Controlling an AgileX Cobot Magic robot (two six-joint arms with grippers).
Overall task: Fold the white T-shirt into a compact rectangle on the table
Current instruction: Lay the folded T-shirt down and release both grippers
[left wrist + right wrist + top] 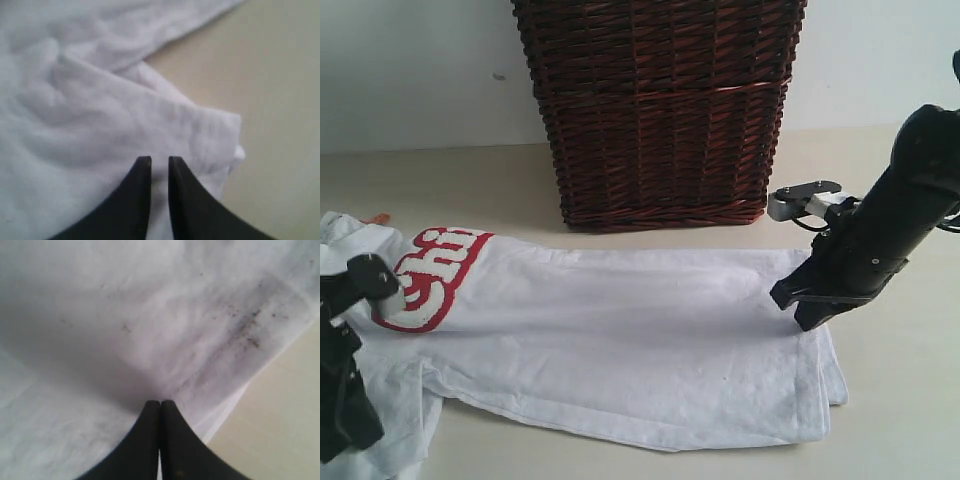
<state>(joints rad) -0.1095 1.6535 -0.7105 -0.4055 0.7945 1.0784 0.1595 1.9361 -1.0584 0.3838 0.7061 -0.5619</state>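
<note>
A tall wicker basket [660, 110] stands mid-back on the table [900, 420], close behind the shirt [620, 340]. Bare table lies open on both sides of the basket, in front of the shirt and beyond its right end. The right arm [900, 210] slants over that end; the left arm [340, 400] blocks the other.

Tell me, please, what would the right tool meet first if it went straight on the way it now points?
The white T-shirt: the right tool, jaws together, points down at the cloth near its hem end and may already touch it. The table lies right beneath.
</note>
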